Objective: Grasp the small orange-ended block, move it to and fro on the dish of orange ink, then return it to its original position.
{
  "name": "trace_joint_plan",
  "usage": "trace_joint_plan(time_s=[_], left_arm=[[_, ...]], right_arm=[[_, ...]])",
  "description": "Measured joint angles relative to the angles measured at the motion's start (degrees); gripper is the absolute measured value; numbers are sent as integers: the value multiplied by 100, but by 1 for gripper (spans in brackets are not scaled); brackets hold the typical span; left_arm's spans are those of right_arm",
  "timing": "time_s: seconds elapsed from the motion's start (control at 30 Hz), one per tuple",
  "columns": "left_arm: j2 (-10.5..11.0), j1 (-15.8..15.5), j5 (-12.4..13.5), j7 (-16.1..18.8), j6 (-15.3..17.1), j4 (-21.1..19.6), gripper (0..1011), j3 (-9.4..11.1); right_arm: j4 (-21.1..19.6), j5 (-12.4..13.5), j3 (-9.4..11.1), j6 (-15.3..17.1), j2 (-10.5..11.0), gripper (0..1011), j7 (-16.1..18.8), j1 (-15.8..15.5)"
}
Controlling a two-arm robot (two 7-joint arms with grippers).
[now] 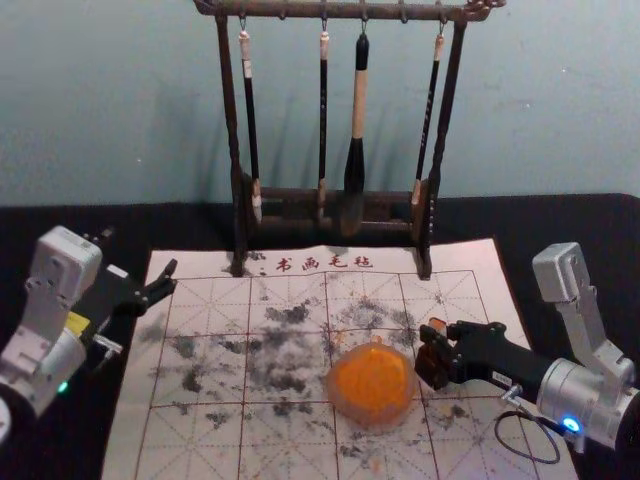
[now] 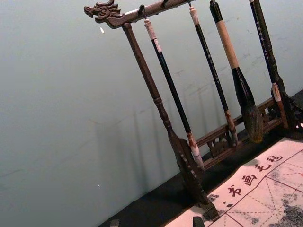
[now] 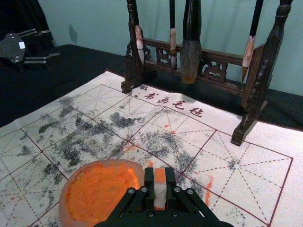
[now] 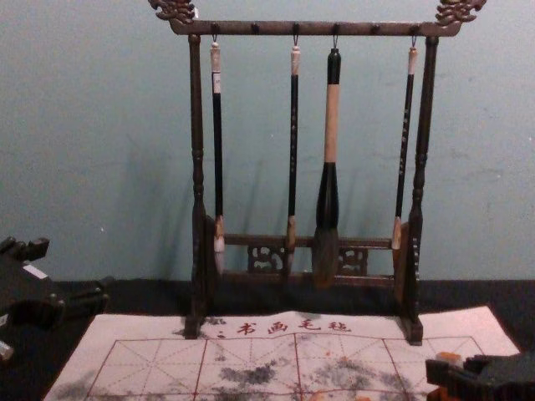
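Observation:
My right gripper (image 1: 436, 358) is beside the right edge of the orange ink dish (image 1: 372, 384) in the head view. The right wrist view has this gripper (image 3: 160, 182) shut on the small block (image 3: 160, 193), whose pale body and orange end show between the fingers, with the ink dish (image 3: 102, 191) close beside it. In the chest view the block's orange end (image 4: 450, 358) shows at the lower right, by the gripper. My left gripper (image 1: 170, 280) is parked at the mat's left edge; its fingertips stand apart in its wrist view (image 2: 156, 222).
A dark wooden rack (image 1: 240, 215) with several hanging brushes stands at the mat's far edge. The ink-stained calligraphy mat (image 1: 210, 365) lies on the black tabletop (image 1: 60, 235). A cable (image 1: 530, 460) loops beneath the right arm.

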Motion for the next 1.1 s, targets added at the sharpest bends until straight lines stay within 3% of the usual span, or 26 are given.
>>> trace_joint_plan(time_s=[1.1], left_arm=[[0, 0, 0, 0, 0, 0, 1001, 0]], right_arm=[[19, 29, 37, 55, -19, 91, 44, 49]])
